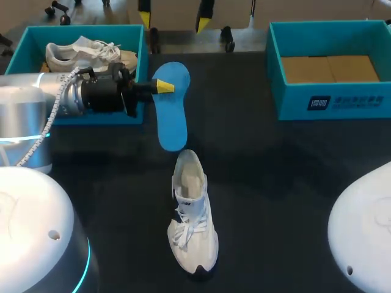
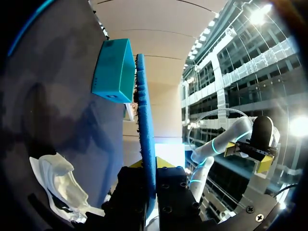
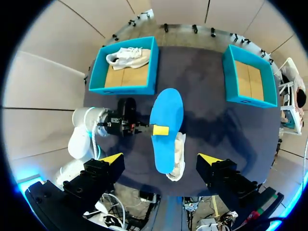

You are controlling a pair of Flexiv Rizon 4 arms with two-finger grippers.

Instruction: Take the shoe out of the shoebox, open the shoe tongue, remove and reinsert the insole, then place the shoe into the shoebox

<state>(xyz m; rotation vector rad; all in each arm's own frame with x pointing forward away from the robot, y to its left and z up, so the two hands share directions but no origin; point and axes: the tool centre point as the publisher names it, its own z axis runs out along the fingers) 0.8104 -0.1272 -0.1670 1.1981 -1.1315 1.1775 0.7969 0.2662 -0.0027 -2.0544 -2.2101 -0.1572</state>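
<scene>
Over the desk's point(image 1: 281, 177) middle, toward its far edge, our left gripper point(image 1: 162, 86) clamps the blue insole point(image 1: 171, 119) near its wider end. It looks light and bendy, so a flat pinch suits. Our right gripper point(image 3: 160, 159) hangs released, and the shoe point(image 1: 193, 215) lies toward the near edge.

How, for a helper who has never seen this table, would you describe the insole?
On the dark table, look beside the left teal box. The left hand there grips the insole, beyond the heel of the loose white shoe. It is the only flat, bright blue thing.
</scene>
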